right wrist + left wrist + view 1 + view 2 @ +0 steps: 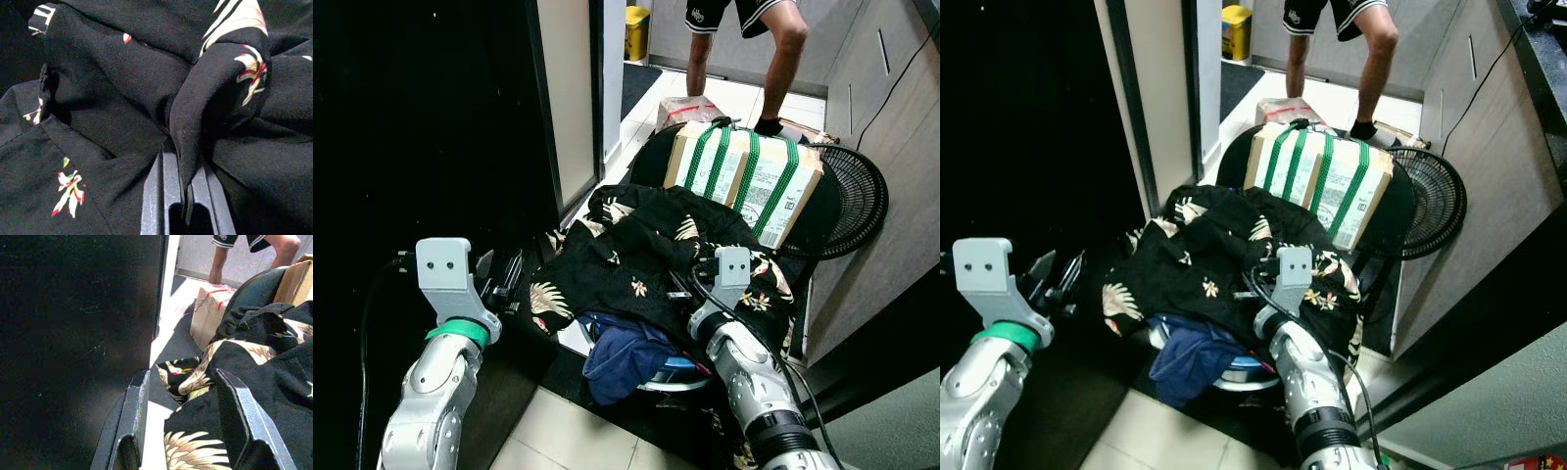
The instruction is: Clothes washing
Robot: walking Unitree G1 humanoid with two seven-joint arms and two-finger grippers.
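Black patterned shirt lies heaped over a blue garment, near a strapped cardboard box. Right gripper pinches a shirt fold; left gripper stands apart at the shirt's left edge.

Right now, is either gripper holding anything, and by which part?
The right gripper pinches a raised fold of the black printed shirt between its fingers. The left gripper is open beside the shirt's edge, holding nothing.
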